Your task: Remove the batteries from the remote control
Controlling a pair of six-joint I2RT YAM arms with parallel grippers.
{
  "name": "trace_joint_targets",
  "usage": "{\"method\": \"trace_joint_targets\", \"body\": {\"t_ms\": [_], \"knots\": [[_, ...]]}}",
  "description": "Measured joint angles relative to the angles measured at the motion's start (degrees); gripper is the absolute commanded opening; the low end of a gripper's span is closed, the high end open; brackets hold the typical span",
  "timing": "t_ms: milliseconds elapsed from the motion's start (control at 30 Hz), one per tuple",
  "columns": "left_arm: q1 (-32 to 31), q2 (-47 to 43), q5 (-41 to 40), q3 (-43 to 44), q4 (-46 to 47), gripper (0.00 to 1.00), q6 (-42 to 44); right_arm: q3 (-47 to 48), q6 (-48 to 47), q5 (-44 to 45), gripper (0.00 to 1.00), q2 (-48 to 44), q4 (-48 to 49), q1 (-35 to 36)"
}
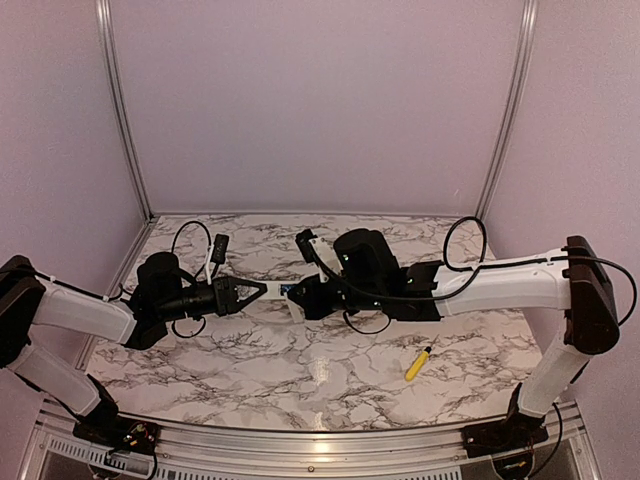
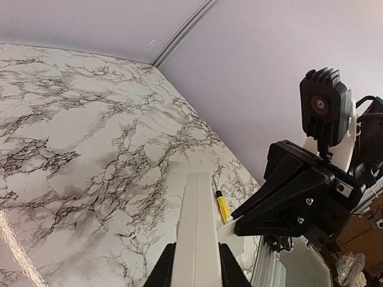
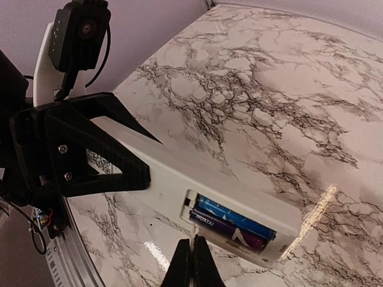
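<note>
Left tool (image 1: 258, 291) clamping remote control (image 3: 173, 176), aloft; right tool (image 3: 192, 246) (closed) by batteries (image 3: 234, 224)

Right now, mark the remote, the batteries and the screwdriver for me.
remote (image 3: 173, 176): right wrist view, bare white back between the label and the battery bay.
batteries (image 3: 236, 217): right wrist view, side of the blue cell in the open bay.
screwdriver (image 1: 417, 364): top view, middle of the yellow handle.

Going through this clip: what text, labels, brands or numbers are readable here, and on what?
White print on one of the batteries in the remote control: too blurred to read.
Dark square label on the remote control: code-like pattern, partly hidden, unreadable.
No other text shows in any view.
</note>
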Motion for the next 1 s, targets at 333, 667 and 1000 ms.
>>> {"method": "trace_joint_targets", "body": {"t_ms": [333, 667, 1000], "knots": [[0.00, -0.76, -2.16, 0.04, -1.97, 0.00, 2.56, -0.02, -3.80, -5.27, 0.00, -0.33, 1.07, 0.04], [0.24, -0.72, -6.69, 0.04, -3.54, 0.00, 5.46, -0.31, -10.99, -10.78, 0.00, -0.72, 4.33, -2.19], [0.57, 1.90, -9.22, 0.04, -2.38, 0.00, 5.84, -4.52, -18.95, -1.70, 0.00, -1.27, 11.69, -3.78]]}}
